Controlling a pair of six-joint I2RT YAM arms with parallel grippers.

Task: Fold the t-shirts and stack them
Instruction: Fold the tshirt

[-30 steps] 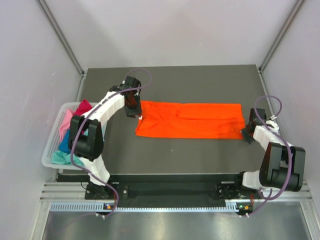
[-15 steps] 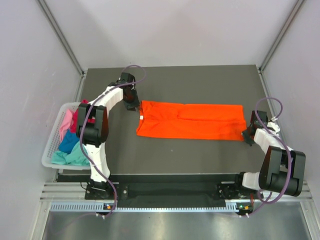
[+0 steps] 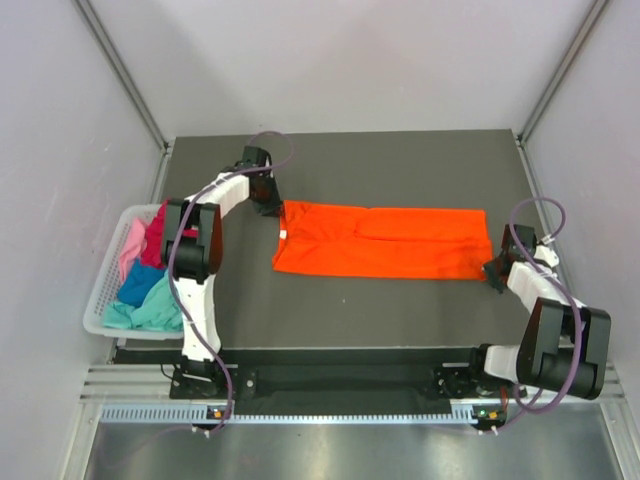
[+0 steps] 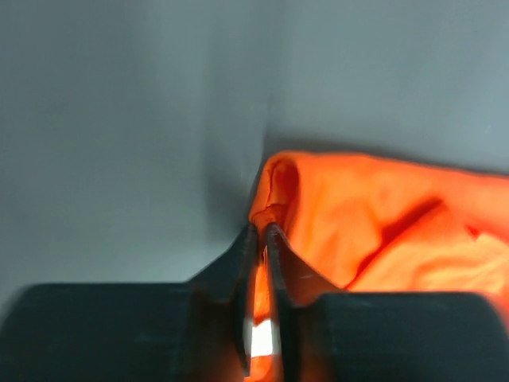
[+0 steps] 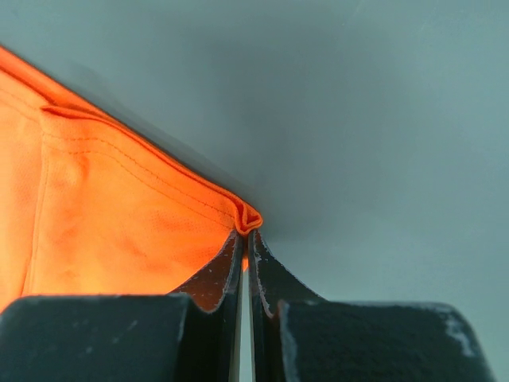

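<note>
Shirt [image 3: 380, 242] flat on desk [image 3: 400, 160], long axis left-right. Pinched tight at 2 opposite corners: left fingers [image 4: 259, 237] far-left, right fingers [image 5: 245, 239] near-right.

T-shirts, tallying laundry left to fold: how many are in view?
5: orange on the table; pink, magenta, blue, teal heaped in the basket. More may hide there.

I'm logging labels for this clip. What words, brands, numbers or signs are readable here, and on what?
No text can be read.
The white tag on the orange shirt is too small to read.
The basket and the shirts in it show no print.
</note>
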